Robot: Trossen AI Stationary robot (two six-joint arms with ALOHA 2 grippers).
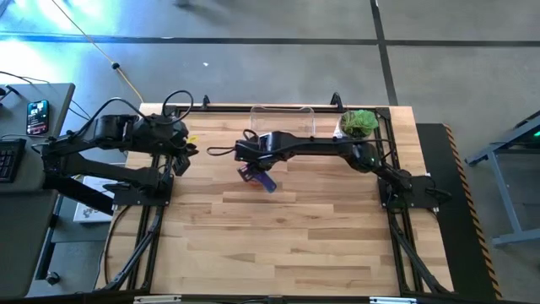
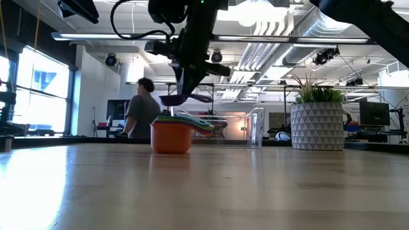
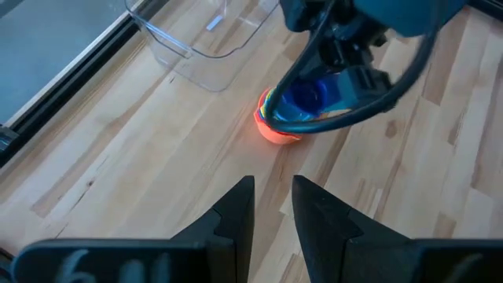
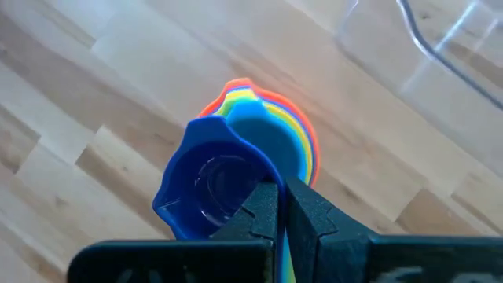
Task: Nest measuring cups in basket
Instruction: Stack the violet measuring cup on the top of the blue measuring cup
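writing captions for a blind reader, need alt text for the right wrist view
The right gripper is shut on the rim of a blue measuring cup, held over a nested stack of coloured cups on the wooden table. A clear basket corner shows beyond.

plant pot (image 1: pixel 360 123): table's far right | phone (image 1: pixel 37 116): side desk | person (image 2: pixel 142 108): background
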